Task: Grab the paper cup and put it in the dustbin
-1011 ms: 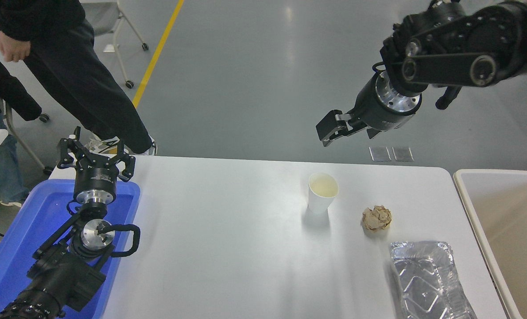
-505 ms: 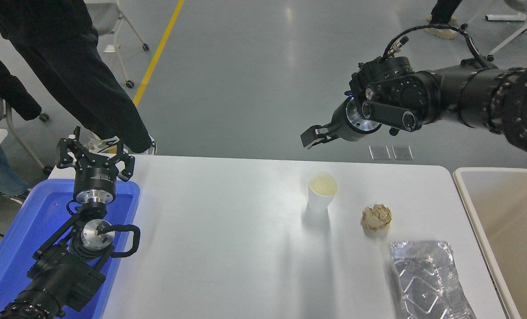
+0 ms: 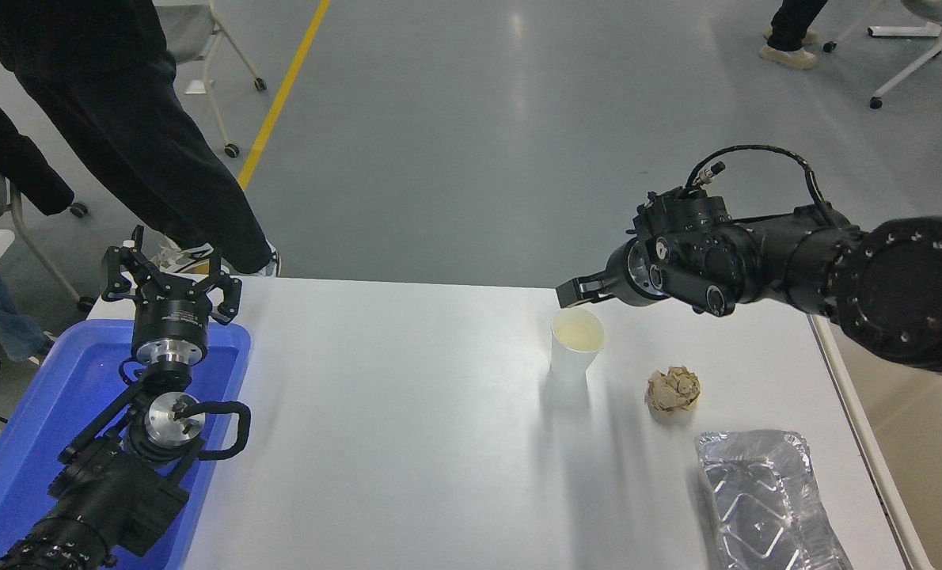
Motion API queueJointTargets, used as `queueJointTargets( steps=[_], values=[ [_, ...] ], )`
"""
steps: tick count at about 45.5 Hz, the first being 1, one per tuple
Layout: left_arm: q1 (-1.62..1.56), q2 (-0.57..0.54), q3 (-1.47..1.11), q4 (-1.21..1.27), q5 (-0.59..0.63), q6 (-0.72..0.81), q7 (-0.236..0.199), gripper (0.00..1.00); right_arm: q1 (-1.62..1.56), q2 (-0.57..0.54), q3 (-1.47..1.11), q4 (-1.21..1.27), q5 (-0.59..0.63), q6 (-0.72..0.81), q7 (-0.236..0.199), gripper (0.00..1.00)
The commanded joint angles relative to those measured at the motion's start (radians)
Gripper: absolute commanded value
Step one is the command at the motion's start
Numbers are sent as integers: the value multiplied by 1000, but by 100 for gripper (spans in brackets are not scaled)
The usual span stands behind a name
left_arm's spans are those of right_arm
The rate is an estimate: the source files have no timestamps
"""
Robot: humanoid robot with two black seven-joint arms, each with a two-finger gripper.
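At the lower left, the left tool (image 3: 172,279) hangs parked over the blue tub (image 3: 28,427), fingers spread. Mid-desk, the paper cup (image 3: 575,345) stands upright; the right tool (image 3: 575,291) hovers just beyond its rim, opening indiscernible. Straddle the rim, pinch gently, then carry rightward to the dustbin (image 3: 883,475).

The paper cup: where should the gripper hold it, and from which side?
Probably the side wall of the paper cup, just under the rolled rim, approached from the far right where the right gripper already hovers. It stands upright, mouth open, clear of the paper ball.
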Motion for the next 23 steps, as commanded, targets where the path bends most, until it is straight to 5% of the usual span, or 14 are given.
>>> queueJointTargets(
  steps=[1, 23],
  values=[
    [0, 0, 0, 0, 0, 0, 0, 99, -68, 0, 13, -46, -18, -25, -1, 100],
    [0, 0, 0, 0, 0, 0, 0, 99, -157, 0, 49, -95, -54, -64, -1, 93]
  ],
)
